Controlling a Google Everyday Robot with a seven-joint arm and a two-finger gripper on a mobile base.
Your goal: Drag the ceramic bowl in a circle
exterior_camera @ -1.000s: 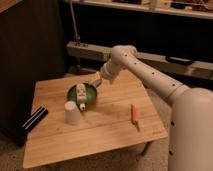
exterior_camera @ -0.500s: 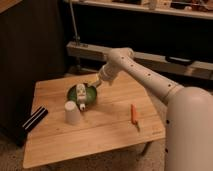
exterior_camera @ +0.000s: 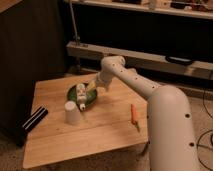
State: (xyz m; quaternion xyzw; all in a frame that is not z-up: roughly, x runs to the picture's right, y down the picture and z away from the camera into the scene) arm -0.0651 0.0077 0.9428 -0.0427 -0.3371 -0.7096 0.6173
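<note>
Since the earlier frames the arm has dropped and reached in. The gripper [exterior_camera: 91, 88] has come down to the far-right rim of the ceramic bowl [exterior_camera: 72, 92]. Bowl itself not visibly shifted.

Bowl sits left of centre, nearer the far edge than the near one. White bottle [exterior_camera: 81, 94] lies across it. White cup [exterior_camera: 72, 113] stands just beside the bowl on the near-edge side. Orange stick [exterior_camera: 134, 114] lies well apart, toward the right edge. Black box [exterior_camera: 33, 119] at the left edge.

Gripper at the rim, touching or nearly so. Whether it is spread, closed or pinching the rim: cannot tell.

Step in hand, as judged: reaching in to the bowl before the drag. To do it well:
- seat firmly on the rim first; glossy ware probably slips
- keep the bowl flat, slide it, no lifting
- sweep slowly so the bottle stays put
- cup crowds the near side, so bias the circle toward open wood at the centre and right.
</note>
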